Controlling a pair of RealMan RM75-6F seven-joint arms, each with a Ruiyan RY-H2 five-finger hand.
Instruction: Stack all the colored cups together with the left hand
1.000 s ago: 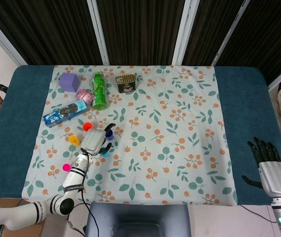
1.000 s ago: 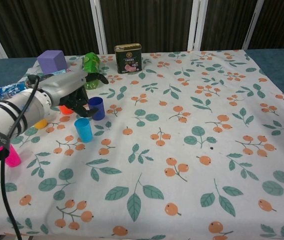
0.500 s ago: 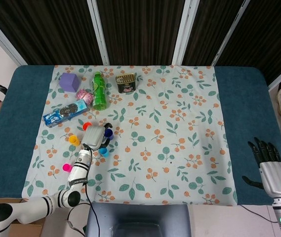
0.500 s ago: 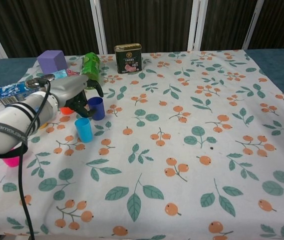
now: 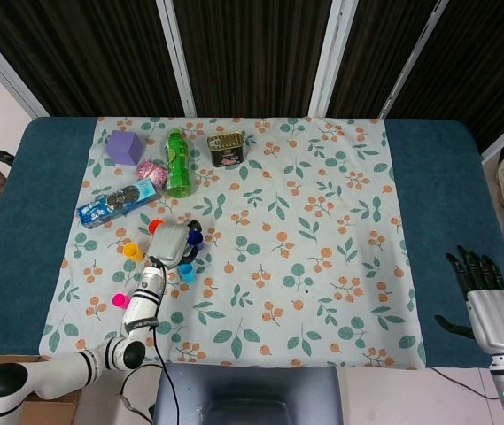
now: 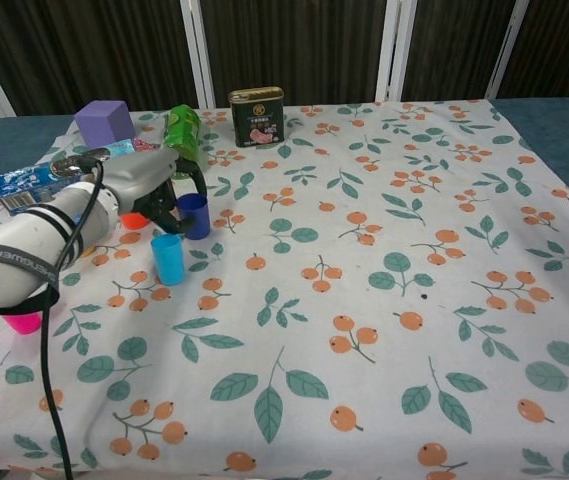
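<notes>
A blue table carries a floral tablecloth printed with leaves and orange berries. The left arm reaches in from the near left, and its left hand curls dark fingers around the left side of the dark blue cup, which stands upright on the cloth; whether the cup is firmly gripped or only touched cannot be told. The right hand lies at the near right edge of the table, off the cloth, with its fingers straight and slightly spread, holding nothing. At the far left stand a green bottle lying on its side, a purple block, a blue biscuit packet and, to their right, a rectangular meat tin. A small pink-patterned object sits between block and bottle. The remaining cups are separate and unstacked: a light blue cup just near of the dark blue one, an orange-red cup partly hidden behind the hand, a yellow cup to its left, and a pink cup nearest the left edge.
</notes>
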